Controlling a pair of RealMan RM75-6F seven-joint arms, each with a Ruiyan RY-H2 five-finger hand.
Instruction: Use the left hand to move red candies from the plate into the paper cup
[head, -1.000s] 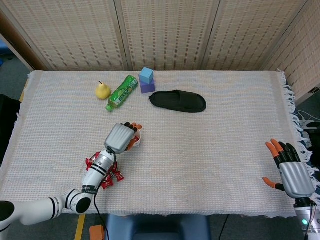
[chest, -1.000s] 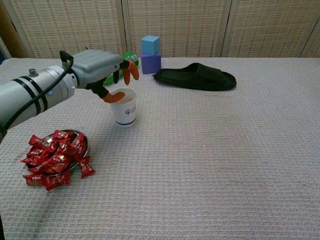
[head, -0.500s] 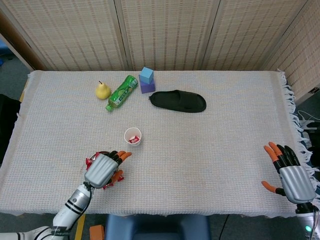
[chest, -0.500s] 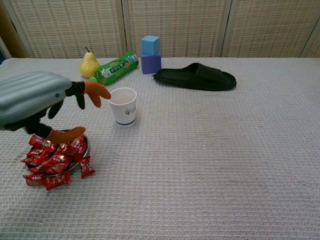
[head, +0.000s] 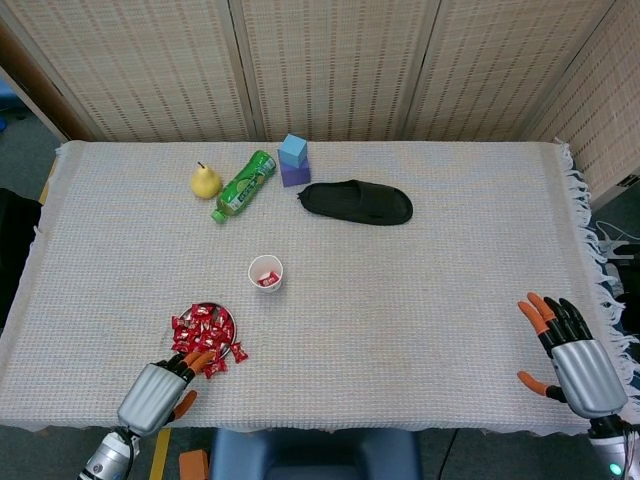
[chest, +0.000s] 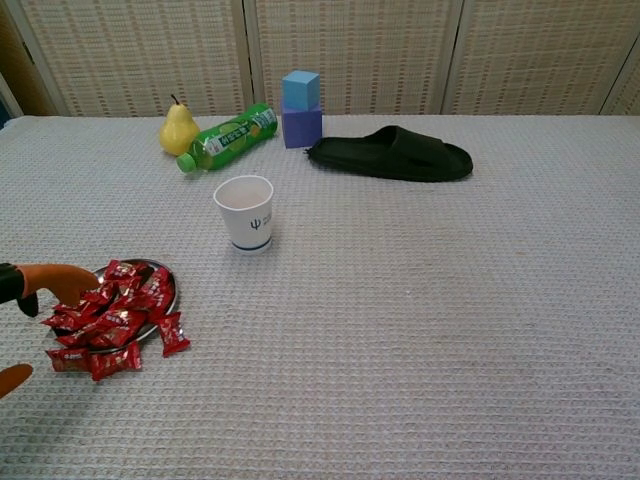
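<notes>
while both empty and spread: left robot hand (head: 155, 395), right robot hand (head: 575, 355), one paper cup (head: 265, 272), one plate (chest: 168, 282)

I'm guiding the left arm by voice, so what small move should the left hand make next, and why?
Probably ease the left hand forward over the red candies and close on one. Its fingers are apart, holding nothing, at the near edge of the heaped plate, and the paper cup shows only one candy inside.
</notes>
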